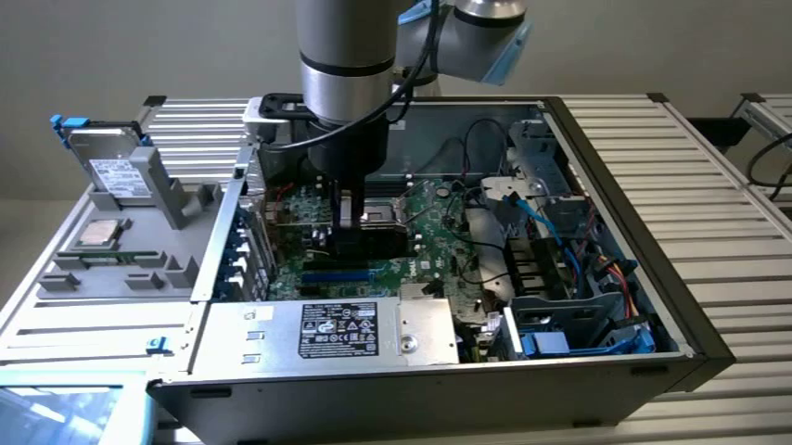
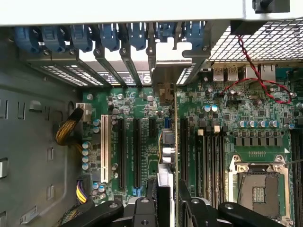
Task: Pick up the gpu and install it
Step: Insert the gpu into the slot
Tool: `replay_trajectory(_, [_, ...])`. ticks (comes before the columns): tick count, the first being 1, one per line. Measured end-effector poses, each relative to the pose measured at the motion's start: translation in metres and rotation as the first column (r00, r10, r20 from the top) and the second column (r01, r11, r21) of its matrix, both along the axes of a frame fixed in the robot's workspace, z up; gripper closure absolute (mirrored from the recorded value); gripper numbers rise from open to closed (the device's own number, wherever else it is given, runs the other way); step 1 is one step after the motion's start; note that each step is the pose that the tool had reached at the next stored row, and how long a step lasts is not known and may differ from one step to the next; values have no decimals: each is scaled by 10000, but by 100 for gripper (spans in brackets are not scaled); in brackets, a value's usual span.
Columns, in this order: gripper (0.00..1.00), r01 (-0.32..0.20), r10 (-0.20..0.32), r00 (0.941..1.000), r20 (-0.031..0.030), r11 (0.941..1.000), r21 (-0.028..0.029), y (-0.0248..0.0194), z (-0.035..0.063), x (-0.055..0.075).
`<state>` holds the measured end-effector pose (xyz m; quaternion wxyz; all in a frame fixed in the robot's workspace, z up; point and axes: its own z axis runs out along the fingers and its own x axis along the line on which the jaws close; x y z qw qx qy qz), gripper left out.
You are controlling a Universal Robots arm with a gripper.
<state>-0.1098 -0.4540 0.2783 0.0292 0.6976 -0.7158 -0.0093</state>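
My gripper (image 1: 351,221) reaches down into the open computer case (image 1: 644,278) and is shut on the gpu (image 1: 362,243), whose black body shows just under the wrist. In the wrist view the gpu (image 2: 174,142) is seen edge-on as a thin upright card between my fingers (image 2: 163,201). Its silver end bracket (image 2: 163,78) sits at the rear slot openings of the case. The card stands over the green motherboard (image 2: 236,109), beside the black expansion slots (image 2: 136,151). Whether its lower edge sits in a slot is hidden.
A white slot (image 2: 104,149) and yellow-black cables (image 2: 66,130) lie beside the expansion slots. The CPU socket (image 2: 258,189) is next to the card. The power supply (image 1: 334,334) fills the case's near side. Blue cables (image 1: 557,241) run on the exterior view's right; a grey parts tray (image 1: 124,241) stands on its left.
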Motion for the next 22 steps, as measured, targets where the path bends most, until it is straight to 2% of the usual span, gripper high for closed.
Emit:
replay_trajectory(6, [72, 3, -3, 10000, -1, 10000, 58, -19, -103, -8])
replay_trajectory(12, [72, 12, -11, 10000, -2, 9998, 183, -22, -138, -68])
replay_trajectory(19, [72, 12, -12, 10000, -10, 9998, 190, -26, -146, -78])
replay_trajectory(22, [72, 16, -15, 10000, -39, 9998, 196, -26, -161, -81])
